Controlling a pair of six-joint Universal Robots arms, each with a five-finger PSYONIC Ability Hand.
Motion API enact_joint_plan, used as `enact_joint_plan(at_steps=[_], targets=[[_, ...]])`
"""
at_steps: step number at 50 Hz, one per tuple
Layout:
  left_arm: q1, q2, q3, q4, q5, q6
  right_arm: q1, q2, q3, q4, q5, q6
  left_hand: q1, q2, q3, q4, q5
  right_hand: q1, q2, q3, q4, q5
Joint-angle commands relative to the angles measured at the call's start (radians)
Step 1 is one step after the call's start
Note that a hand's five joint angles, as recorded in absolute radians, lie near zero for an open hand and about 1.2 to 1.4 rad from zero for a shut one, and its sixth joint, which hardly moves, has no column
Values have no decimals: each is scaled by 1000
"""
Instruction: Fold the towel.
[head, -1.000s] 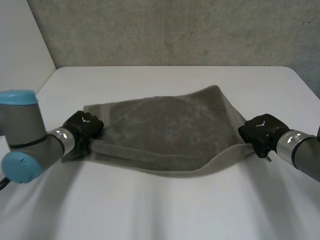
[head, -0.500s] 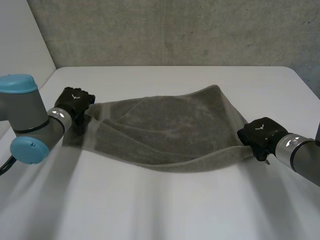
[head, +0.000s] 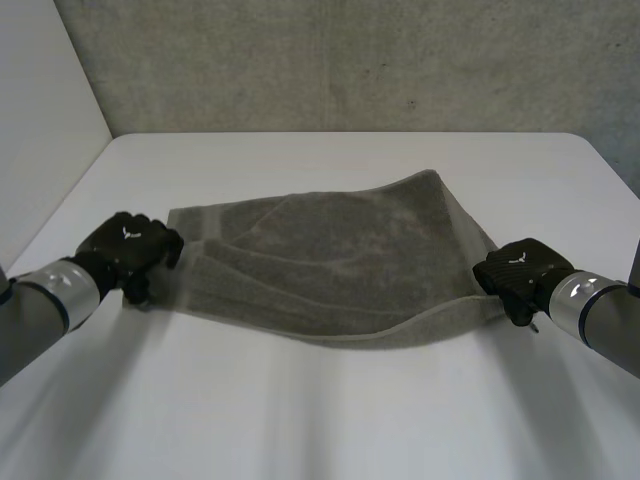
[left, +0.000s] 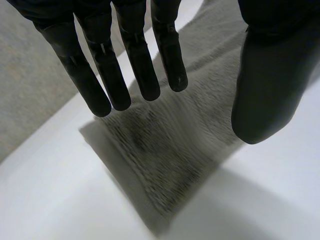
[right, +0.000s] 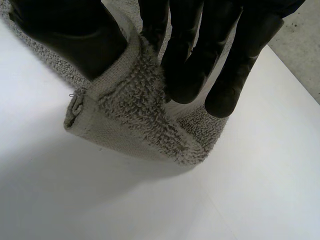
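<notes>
**Towel spread mid-table, right corner pinched, left hand off it**

Grey towel (head: 330, 260) lies across the middle of the white table (head: 320, 420), long side running left-right. Plenty of bare table on the near side, and a bare strip btwn the towel's far edge and the table's far edge, where the concrete wall (head: 350, 60) rises. Bare margin past both short ends too. Left part of the towel is rumpled into long ridges. On the right its near edge is lifted off the table & sags toward the middle.

Head view: left hand (head: 125, 250) at the towel's left end, near corner; right hand (head: 520, 275) at the near right corner. Fingers can't be read from there.

Left wrist view: left hand (left: 142, 65) has its fingers straight, thumb well apart, holding nothing. The towel (left: 175, 165) corner lies flat on the table below it, beyond the fingertips.

Right wrist view: right hand (right: 190, 60) clamps the towel (right: 135, 115) corner btwn thumb & fingers, w/ the cloth doubled over the thumb. Hem hangs just above the table (right: 250, 200).
</notes>
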Motion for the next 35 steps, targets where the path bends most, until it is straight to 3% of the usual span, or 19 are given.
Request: enact_joint_plan(at_steps=[1, 6, 15, 23, 35], targets=[[50, -15, -43, -14, 24, 9, 1, 5, 1, 0, -3, -2, -162, -161, -161, -163, -331, 64, 68, 52, 53, 53], [51, -104, -9, -7, 19, 15, 18, 20, 3, 0, -3, -6, -462, -461, -461, -462, -631, 64, 68, 52, 53, 53], [47, -225, 94, -4, 2, 81, 21, 21, 9, -1, -3, -11, -450, -450, -449, -451, -619, 64, 68, 52, 53, 53], [39, -281, 164, -3, -45, 82, 21, 26, 10, -1, -4, -12, -424, -423, -423, -425, -593, 64, 68, 52, 53, 53], [22, -336, 249, -3, -53, 82, 21, 35, 13, -1, -4, -14, -280, -279, -279, -281, -449, 64, 68, 52, 53, 53]])
